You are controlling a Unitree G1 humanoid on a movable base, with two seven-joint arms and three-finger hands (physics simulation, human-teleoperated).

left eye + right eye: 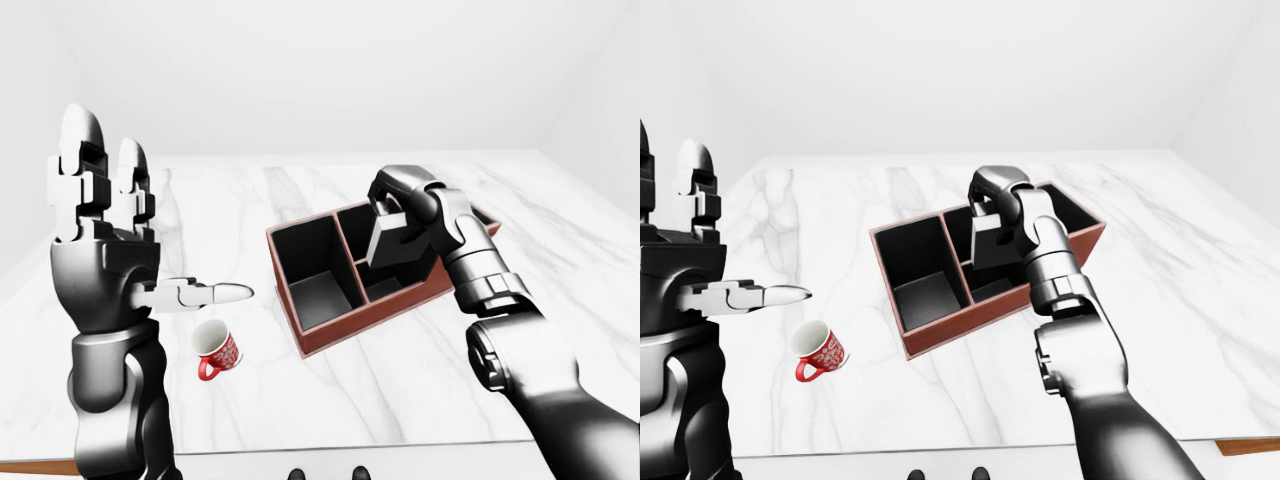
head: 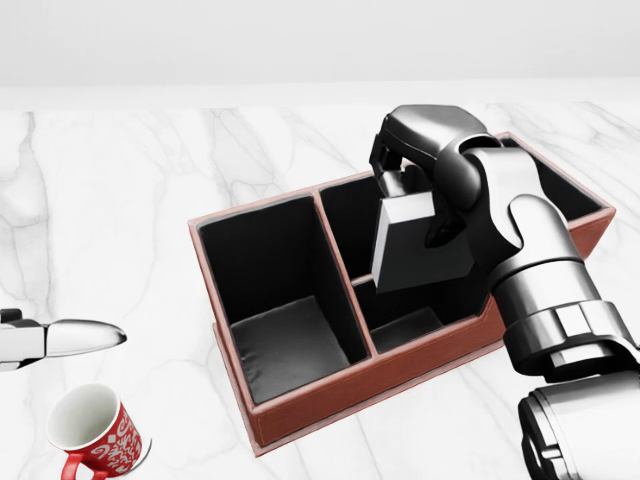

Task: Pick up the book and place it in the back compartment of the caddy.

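Nearest to you, bottom left of the head view, there's the red mug (image 2: pixel 97 438) sitting on the marble table (image 2: pixel 120 200), with your left hand (image 1: pixel 105 235) up above it, fingers together and thumb out, holding nothing.

Past that is the caddy (image 2: pixel 300 400), reddish-brown outside, black inside. The big compartment on the view's left has nothing in it, and so do the two smaller ones beside it.

Your right hand (image 2: pixel 415 165) is clamped shut on the book (image 2: pixel 418 245), gripping it by the top edge so it hangs tilted over the small compartments on the right. So the pickup's done, the drop isn't. The book is still above the rim, not in anything yet. I'd say you need to carry it toward the top of the view to the compartment along the far wall, mostly hidden behind your arm, and lower it.

The book itself looks like a plain grey slab, thin, no cover art I can make out.
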